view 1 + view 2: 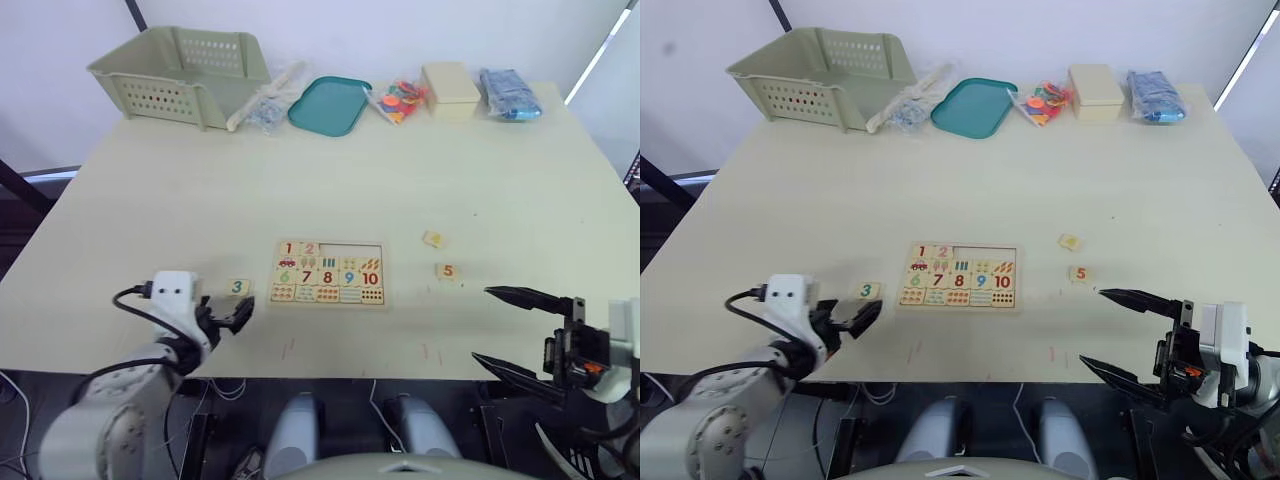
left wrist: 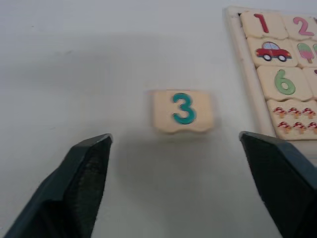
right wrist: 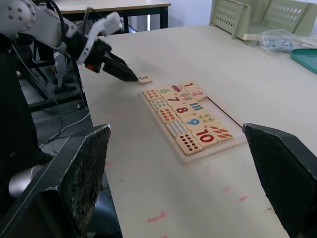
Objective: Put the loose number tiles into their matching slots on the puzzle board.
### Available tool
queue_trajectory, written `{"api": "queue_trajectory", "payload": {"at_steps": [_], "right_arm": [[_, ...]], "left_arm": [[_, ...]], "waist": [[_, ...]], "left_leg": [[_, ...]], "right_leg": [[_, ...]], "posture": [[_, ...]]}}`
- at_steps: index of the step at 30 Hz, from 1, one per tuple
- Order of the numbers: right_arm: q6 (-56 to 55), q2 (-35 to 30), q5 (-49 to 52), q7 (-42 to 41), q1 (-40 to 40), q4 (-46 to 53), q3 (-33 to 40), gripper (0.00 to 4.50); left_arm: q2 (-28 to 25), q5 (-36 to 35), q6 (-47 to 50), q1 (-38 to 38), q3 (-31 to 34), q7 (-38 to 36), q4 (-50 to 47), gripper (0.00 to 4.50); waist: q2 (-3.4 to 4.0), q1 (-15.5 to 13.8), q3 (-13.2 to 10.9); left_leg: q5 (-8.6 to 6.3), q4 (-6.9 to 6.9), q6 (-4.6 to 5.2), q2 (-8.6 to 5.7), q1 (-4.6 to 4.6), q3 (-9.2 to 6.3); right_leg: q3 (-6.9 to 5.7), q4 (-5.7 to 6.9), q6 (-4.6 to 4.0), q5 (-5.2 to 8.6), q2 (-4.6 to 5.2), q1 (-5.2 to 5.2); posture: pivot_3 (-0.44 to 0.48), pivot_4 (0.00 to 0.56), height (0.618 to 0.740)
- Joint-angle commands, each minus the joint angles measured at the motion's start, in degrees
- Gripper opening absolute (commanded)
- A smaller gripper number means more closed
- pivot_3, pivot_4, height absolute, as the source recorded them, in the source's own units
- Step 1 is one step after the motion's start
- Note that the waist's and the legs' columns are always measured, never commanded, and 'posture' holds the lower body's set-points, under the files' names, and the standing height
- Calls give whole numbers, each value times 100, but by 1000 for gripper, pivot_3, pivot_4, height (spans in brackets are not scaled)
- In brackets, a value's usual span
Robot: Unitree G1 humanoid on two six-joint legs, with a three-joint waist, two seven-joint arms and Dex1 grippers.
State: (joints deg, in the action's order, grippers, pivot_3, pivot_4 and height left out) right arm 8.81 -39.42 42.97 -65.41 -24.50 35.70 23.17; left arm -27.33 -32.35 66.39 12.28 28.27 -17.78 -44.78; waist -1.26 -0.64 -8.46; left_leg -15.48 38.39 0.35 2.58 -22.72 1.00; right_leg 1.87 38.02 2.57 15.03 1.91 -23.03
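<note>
Table [image 1: 200, 190] pale and matte, puzzle board [image 1: 329, 273] central, white wall behind

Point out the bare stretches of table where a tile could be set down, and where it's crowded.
Widest free patch: mid-table, between the puzzle board and the back row. Also bare: between the board and the 5 tile, though a blank-looking tile lies near. Crowded: the far edge, from basket to teal tray and bags; and around the 3 tile, by the left claw.
</note>
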Motion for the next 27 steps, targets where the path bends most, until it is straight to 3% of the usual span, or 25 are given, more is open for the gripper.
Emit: {"api": "queue_trajectory", "payload": {"at_steps": [1,8,10,13,16,21,27], "right_arm": [[2,66,15,198,101,108,-75,4500],[198,72,33,516,135,323,-324,4500],[287,40,147,570,156,428,-346,4500],[418,-61,275,613,159,574,-339,4500],[485,-130,321,652,153,701,-304,4500],[522,-159,304,747,132,839,-324,4500],[532,-155,317,839,-6,996,-243,4500]], "left_arm": [[-853,-328,-581,339,474,-1294,191,4393],[-2409,-313,-2219,695,846,-3957,1926,4393],[-2888,-271,-2854,686,751,-5064,2631,4393],[-3579,101,-3918,69,199,-6204,3908,4393],[-3909,664,-5279,-692,-580,-7040,4911,4393],[-4126,1081,-6589,-1957,-2096,-7472,6116,4393],[-3711,1468,-7388,-3682,-3530,-7472,7489,4393]], "waist": [[1,-1,0],[12,-16,-6],[12,-9,-6],[12,-29,-8],[12,-25,-9],[9,-10,-12],[3,-29,-13]], "left_leg": [[0,0,0,0,0,0],[0,-4,0,2,-1,7],[0,-4,0,2,-2,10],[0,-4,0,4,-2,10],[0,-4,0,4,-4,12],[0,-5,0,7,-8,16],[0,0,1,8,-13,14]], "right_leg": [[0,-1,0,0,0,0],[-3,-5,-15,9,2,-3],[-2,-5,-17,11,2,-4],[-4,-4,-17,12,1,-6],[-7,-7,-18,12,2,-4],[-3,-8,0,2,-2,-8],[-3,-4,2,0,-8,-7]], "posture": [[0,150,740],[0,150,740],[0,150,740],[0,150,740],[0,150,740],[0,150,740],[0,150,740]]}}
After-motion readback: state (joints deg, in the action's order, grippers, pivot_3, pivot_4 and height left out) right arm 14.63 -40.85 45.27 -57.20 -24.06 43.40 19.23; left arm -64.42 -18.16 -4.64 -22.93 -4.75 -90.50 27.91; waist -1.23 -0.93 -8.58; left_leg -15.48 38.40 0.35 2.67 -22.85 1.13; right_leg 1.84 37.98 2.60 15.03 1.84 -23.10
